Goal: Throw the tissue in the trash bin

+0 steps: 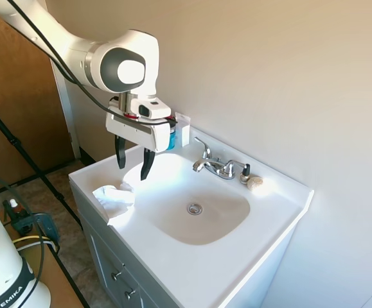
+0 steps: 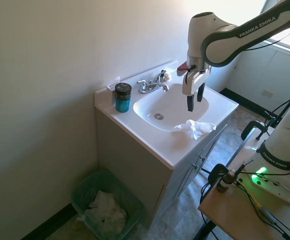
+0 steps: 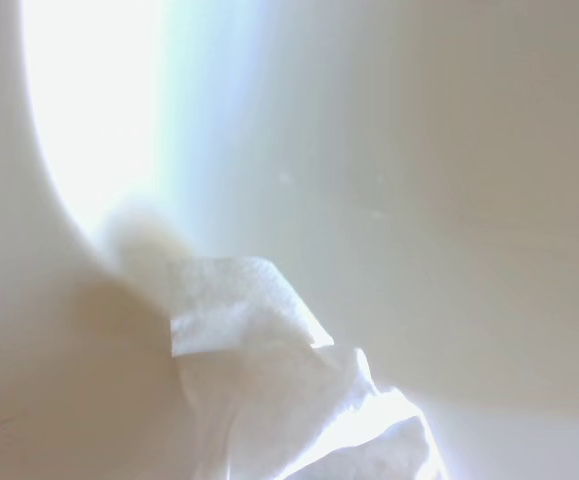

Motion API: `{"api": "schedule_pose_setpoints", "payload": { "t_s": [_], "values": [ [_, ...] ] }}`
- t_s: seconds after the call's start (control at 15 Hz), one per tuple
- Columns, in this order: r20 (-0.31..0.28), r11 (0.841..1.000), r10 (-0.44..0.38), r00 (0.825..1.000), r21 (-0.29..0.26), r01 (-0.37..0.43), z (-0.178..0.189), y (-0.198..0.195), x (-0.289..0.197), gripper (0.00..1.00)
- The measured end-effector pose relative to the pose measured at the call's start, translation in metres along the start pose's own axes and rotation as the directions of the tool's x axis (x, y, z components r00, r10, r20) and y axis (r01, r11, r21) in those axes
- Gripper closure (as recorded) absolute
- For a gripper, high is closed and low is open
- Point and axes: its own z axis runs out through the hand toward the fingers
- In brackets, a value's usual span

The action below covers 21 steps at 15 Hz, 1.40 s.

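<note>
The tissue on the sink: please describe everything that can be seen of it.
The tissue is white, thin, soft-looking paper, crumpled into a loose wrinkled heap with a few flat folded flaps. It lies on the front rim of the white sink, at the edge of the basin, one flap reaching toward the bowl. Nothing holds it: the gripper hangs above it with fingers open, not touching. Sunlight brightens part of it. The wrist view shows its creased folds close up.

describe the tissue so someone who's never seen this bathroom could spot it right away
Start at the white sink vanity against the wall. On its front counter edge, opposite the faucet, lies the tissue, below the open end effector. It is crumpled, soft and white, unlike the small smooth beige lump by the faucet.
</note>
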Motion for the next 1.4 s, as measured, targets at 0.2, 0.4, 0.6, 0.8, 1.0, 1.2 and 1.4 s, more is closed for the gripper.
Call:
{"api": "schedule_pose_setpoints", "payload": {
  "t_s": [0.2, 0.4, 0.6, 0.8, 1.0, 1.2, 1.4],
  "values": [
    [0.033, 0.999, -0.016, 0.999, -0.037, 0.017, 0.024, -0.012, -0.005, 0.0],
    [0.05, 0.997, -0.021, 0.999, -0.072, 0.024, 0.046, -0.019, -0.008, 0.0],
    [0.06, 0.995, -0.019, 0.998, -0.093, 0.025, 0.062, -0.022, -0.007, 0.0],
    [0.069, 0.995, -0.02, 0.997, -0.097, 0.027, 0.071, -0.023, -0.006, 1.0],
    [0.076, 0.995, -0.025, 0.997, -0.098, 0.032, 0.08, -0.027, -0.006, 1.0],
    [0.081, 0.995, -0.025, 0.996, -0.097, 0.033, 0.087, -0.028, -0.005, 1.0],
    [0.079, 0.995, -0.023, 0.997, -0.093, 0.031, 0.087, -0.028, -0.004, 1.0]
  ]
}}
